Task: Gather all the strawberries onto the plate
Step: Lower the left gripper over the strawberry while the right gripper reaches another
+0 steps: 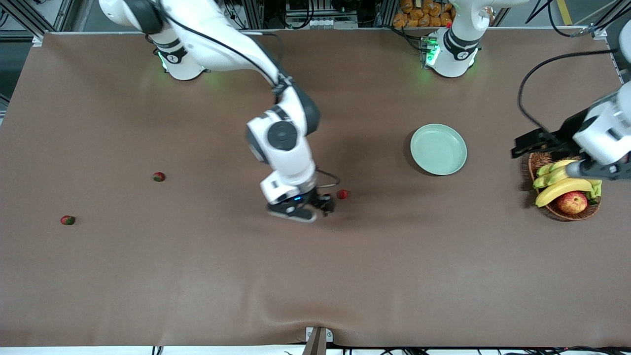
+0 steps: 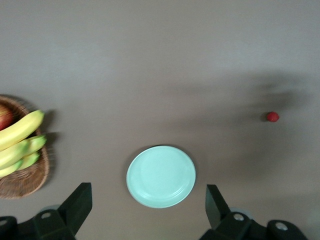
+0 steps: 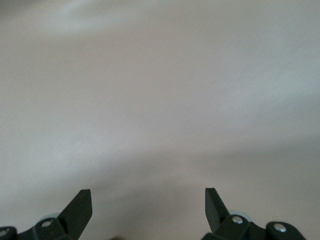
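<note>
No strawberry had been placed in the plate (image 1: 438, 149); it was seen bare in the front view and in the left wrist view (image 2: 160, 176). The whole task was therefore judged outstanding, with three berries left to collect.

All three strawberries lay on the surface (image 1: 315, 276). The first strawberry (image 1: 342, 194) was found near the middle of the surface, nearer to the front camera than the plate and toward the right arm's end from it; it was also visible in the left wrist view (image 2: 272, 116). The second strawberry (image 1: 158, 176) and the third strawberry (image 1: 67, 220) were well apart from the plate, toward the right arm's end of the surface, the third being nearer to the front camera.

The right claw (image 1: 323, 206) was moving well above the surface just beside the first strawberry, without touching it. In the right wrist view its fingers (image 3: 77, 207) were spread wide with nothing between them, and only bare surface was shown. The first pick was judged to be in preparation.

The left claw (image 1: 525, 148) was over the surface beside the fruit basket (image 1: 542, 160), fingers spread and empty. The left arm was moving.
</note>
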`<control>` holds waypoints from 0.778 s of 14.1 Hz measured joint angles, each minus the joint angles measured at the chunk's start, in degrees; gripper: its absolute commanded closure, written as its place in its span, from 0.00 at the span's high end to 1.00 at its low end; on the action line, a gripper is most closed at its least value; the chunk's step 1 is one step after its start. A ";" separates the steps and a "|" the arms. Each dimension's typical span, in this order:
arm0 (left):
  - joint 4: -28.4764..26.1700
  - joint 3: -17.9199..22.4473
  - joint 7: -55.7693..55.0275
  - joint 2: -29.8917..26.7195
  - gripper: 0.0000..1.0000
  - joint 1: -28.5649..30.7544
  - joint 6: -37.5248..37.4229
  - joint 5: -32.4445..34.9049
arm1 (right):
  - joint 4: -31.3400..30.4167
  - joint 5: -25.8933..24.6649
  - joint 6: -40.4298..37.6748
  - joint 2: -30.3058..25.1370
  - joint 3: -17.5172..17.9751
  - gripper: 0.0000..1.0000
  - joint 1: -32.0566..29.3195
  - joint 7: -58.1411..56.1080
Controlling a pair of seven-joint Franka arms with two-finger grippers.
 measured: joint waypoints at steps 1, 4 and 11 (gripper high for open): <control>0.01 -0.08 -2.12 0.95 1.00 -1.79 1.10 -0.01 | -0.04 -0.01 -3.41 -1.75 -0.11 1.00 -2.45 -2.90; 0.02 -0.28 -8.65 3.55 1.00 -7.79 4.44 -0.02 | -2.90 -0.02 -8.31 -5.25 -0.49 1.00 -10.49 -11.63; -0.08 -0.33 -21.05 13.21 1.00 -18.34 19.59 -0.02 | -21.39 -2.18 -5.58 -9.35 -0.70 1.00 -24.66 -33.97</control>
